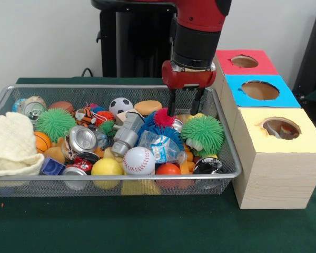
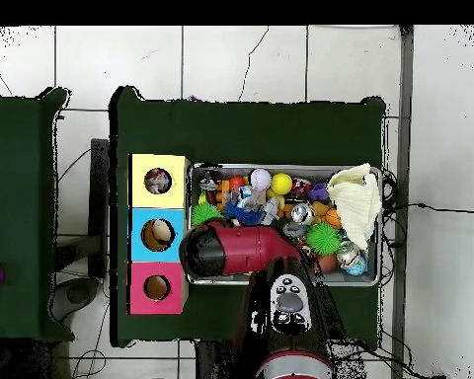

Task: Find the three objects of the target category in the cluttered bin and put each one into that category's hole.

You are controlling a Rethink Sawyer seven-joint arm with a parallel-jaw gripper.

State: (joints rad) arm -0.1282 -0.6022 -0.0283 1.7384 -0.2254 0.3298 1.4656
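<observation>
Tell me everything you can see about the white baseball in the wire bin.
The baseball is a white ball with red stitched seams, and it looks like leather or a leather imitation. It appears whole and clean. It lies in the front row of the wire bin, near the middle, resting on other clutter. A yellow ball sits close on one side and an orange-red ball on the other; a crumpled plastic bottle lies just behind it. The tool hangs further back and does not touch it.
</observation>
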